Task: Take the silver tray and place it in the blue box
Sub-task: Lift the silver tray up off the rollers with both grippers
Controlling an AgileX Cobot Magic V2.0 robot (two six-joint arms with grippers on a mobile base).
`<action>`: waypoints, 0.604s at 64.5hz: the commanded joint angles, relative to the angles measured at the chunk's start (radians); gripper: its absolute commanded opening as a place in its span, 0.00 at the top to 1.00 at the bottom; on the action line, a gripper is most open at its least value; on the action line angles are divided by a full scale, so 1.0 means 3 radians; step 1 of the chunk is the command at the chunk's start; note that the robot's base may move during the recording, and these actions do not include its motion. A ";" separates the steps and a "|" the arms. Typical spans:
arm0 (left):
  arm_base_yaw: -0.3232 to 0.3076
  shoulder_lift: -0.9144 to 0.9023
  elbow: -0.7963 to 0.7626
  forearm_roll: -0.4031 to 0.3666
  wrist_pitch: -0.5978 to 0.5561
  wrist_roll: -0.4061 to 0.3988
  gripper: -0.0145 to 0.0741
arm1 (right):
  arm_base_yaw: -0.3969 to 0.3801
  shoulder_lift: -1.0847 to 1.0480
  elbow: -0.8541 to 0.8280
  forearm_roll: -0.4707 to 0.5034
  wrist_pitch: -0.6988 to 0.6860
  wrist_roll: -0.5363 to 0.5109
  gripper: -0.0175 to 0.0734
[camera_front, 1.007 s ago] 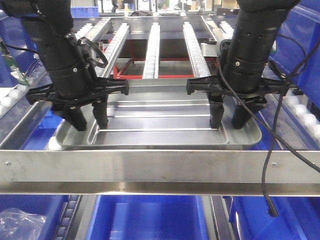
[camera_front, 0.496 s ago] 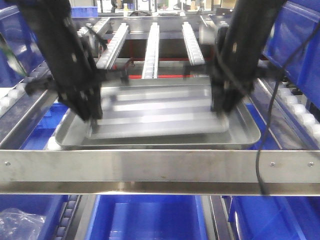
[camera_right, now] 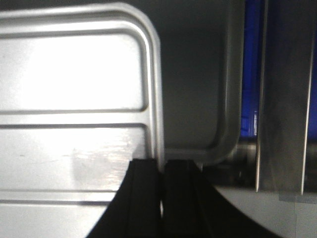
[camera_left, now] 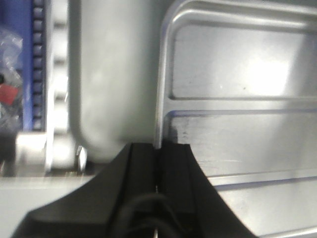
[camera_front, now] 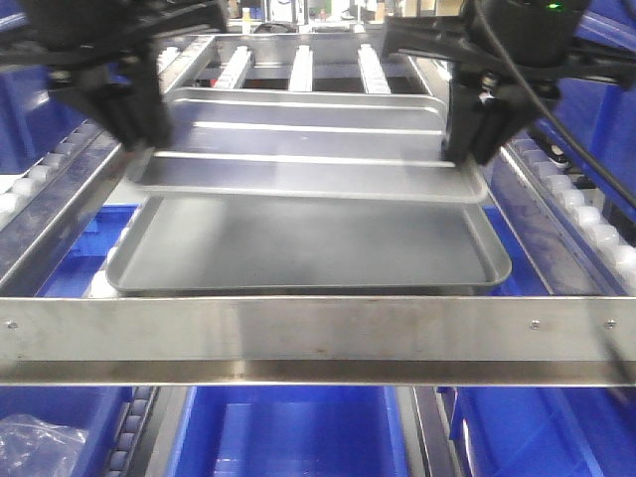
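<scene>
You see left gripper (camera_front: 131, 124) clenched on the silver tray's (camera_front: 308, 149) left rim | tray held in the air between both arms, above a second tray (camera_front: 298, 248) on the rack | right gripper (camera_front: 475, 134) clenched on its right rim | blue box (camera_front: 298, 442) sits low, beneath the front rail (camera_front: 318, 333).

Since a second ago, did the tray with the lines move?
Yes. The silver tray rose, away from the steel bar, leaving a plain tray lying below it.
</scene>
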 commanded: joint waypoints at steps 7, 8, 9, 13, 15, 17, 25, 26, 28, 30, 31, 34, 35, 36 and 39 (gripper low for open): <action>-0.0295 -0.0673 0.0411 0.0415 0.0067 -0.0455 0.95 | 0.0282 -0.0658 0.0436 -0.0485 -0.0148 0.0505 0.74; -0.0336 -0.0736 0.0469 0.0423 0.0066 -0.0470 0.95 | 0.0302 -0.0696 0.0471 -0.0485 -0.0148 0.0521 0.74; -0.0363 -0.0776 0.0508 0.0423 0.0073 -0.0488 0.95 | 0.0323 -0.0733 0.0506 -0.0485 -0.0148 0.0536 0.74; -0.0474 -0.0933 0.0654 0.0470 0.0098 -0.0652 0.95 | 0.0413 -0.0879 0.0645 -0.0493 -0.0139 0.0618 0.74; -0.0542 -0.1022 0.0737 0.0507 0.0124 -0.0752 0.95 | 0.0454 -0.0969 0.0734 -0.0497 -0.0122 0.0670 0.74; -0.0595 -0.1084 0.0800 0.0548 0.0152 -0.0851 0.95 | 0.0514 -0.1042 0.0808 -0.0526 -0.0114 0.0733 0.74; -0.0783 -0.1290 0.1028 0.0718 0.0358 -0.1162 0.95 | 0.0759 -0.1321 0.1111 -0.0835 -0.0026 0.1152 0.74; -0.0805 -0.1297 0.1054 0.0718 0.0377 -0.1171 0.95 | 0.0788 -0.1342 0.1132 -0.0878 -0.0003 0.1194 0.74; -0.0832 -0.1318 0.1084 0.0718 0.0407 -0.1171 0.95 | 0.0856 -0.1372 0.1167 -0.0963 0.0032 0.1275 0.74; -0.0859 -0.1327 0.1107 0.0718 0.0424 -0.1171 0.95 | 0.0908 -0.1388 0.1189 -0.1066 0.0079 0.1367 0.74; -0.0866 -0.1332 0.1113 0.0718 0.0424 -0.1171 0.95 | 0.0932 -0.1394 0.1193 -0.1101 0.0108 0.1396 0.74; -0.0906 -0.1332 0.1129 0.0718 0.0424 -0.1191 0.95 | 0.1002 -0.1394 0.1201 -0.1174 0.0184 0.1475 0.74; -0.0918 -0.1332 0.1129 0.0718 0.0424 -0.1206 0.95 | 0.1026 -0.1394 0.1201 -0.1203 0.0210 0.1495 0.74; -0.0927 -0.1326 0.1129 0.0718 0.0424 -0.1210 0.95 | 0.1047 -0.1394 0.1201 -0.1220 0.0228 0.1513 0.74; -0.0956 -0.1326 0.1129 0.0718 0.0397 -0.1228 0.95 | 0.1104 -0.1394 0.1201 -0.1244 0.0253 0.1564 0.74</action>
